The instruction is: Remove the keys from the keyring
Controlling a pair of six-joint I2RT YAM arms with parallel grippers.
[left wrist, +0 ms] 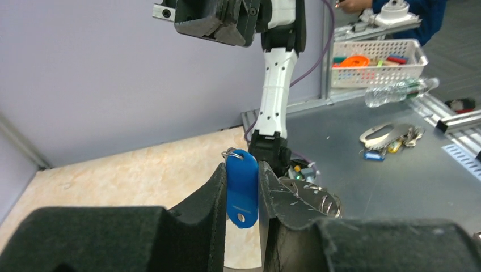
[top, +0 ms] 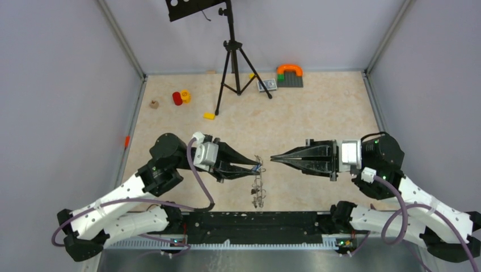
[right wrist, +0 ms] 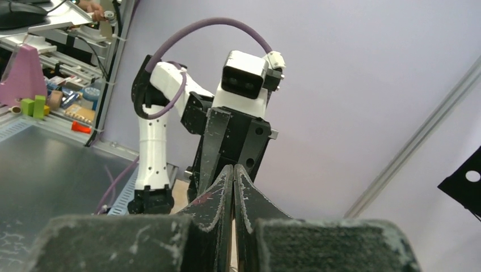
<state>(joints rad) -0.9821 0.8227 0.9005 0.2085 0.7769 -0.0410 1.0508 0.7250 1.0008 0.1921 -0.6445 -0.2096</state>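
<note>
My left gripper (top: 260, 166) is shut on the blue tag (left wrist: 242, 187), which stands upright between its fingertips, with a small wire loop at its top. In the left wrist view the gripper (left wrist: 241, 165) hides most of the bunch. Grey metal of the keyring (left wrist: 317, 195) with small wire loops shows just behind the right finger. In the top view the keys (top: 258, 191) trail from the left fingertips toward the near edge. My right gripper (top: 272, 158) is shut and empty, its tip a short way right of the left one. It faces the left gripper in the right wrist view (right wrist: 233, 168).
A black tripod (top: 230, 56) stands at the back middle. A red cylinder (top: 177, 98), a yellow block (top: 209, 116) and an orange arch on a grey plate (top: 290, 72) lie at the far side. Another bunch of keys (left wrist: 391, 136) lies on the metal bench beyond the table.
</note>
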